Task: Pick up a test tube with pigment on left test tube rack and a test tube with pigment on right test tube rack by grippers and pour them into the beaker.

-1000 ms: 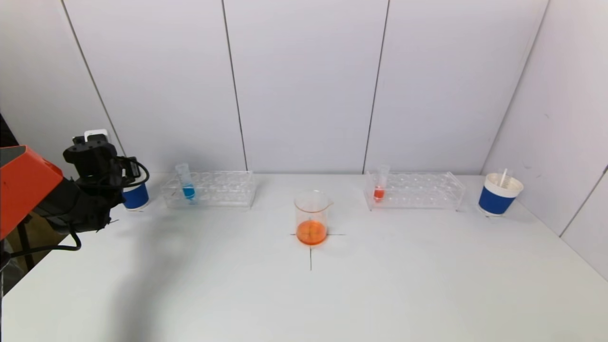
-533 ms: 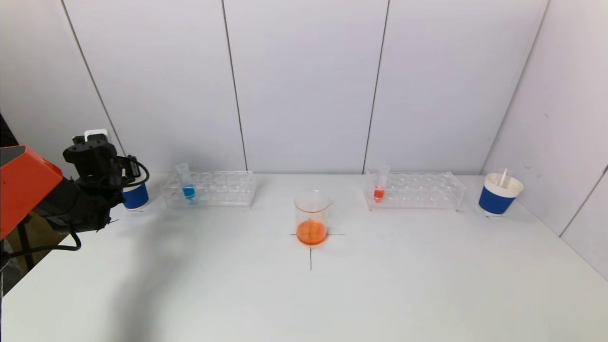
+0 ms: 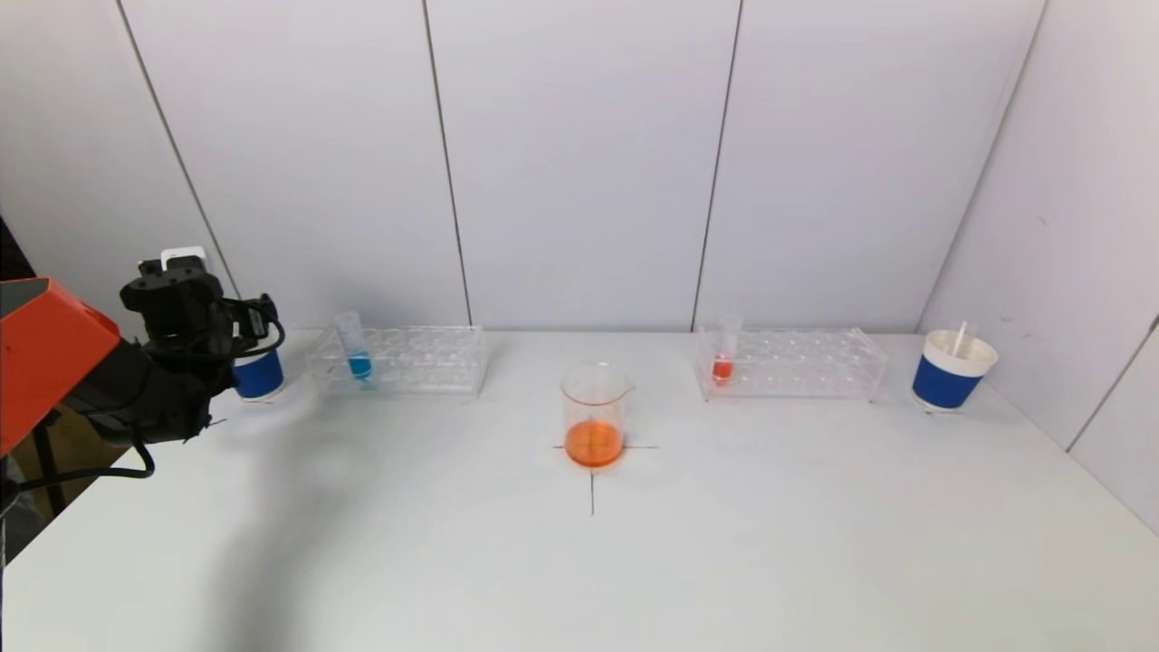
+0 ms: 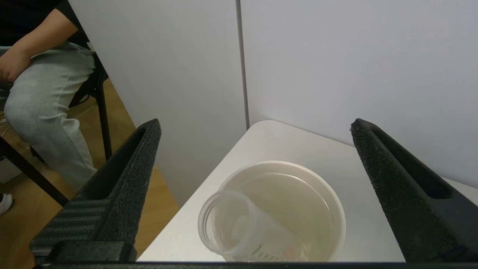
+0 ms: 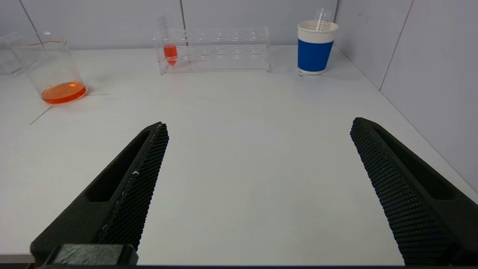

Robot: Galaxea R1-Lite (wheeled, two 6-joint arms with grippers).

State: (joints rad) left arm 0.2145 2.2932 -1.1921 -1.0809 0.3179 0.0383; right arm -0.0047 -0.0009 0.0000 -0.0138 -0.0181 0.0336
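The beaker (image 3: 594, 417) already holds orange liquid, and an empty tube (image 4: 239, 228) lies in the paper cup (image 4: 328, 209) under the left gripper (image 4: 254, 179) (jaws wide open, holding nothing), while a blue tube (image 3: 353, 349) and a red tube (image 3: 724, 353) stand racked, unpoured; right gripper (image 5: 257, 186) open, idle.

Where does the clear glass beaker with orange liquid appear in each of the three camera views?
Head view: the clear glass beaker with orange liquid stands mid-table, on a black cross mark.
Left wrist view: not in it.
Right wrist view: the beaker is far off, beyond the open right gripper.
Shared landmark: the test tube with red pigment in the right clear plastic rack.
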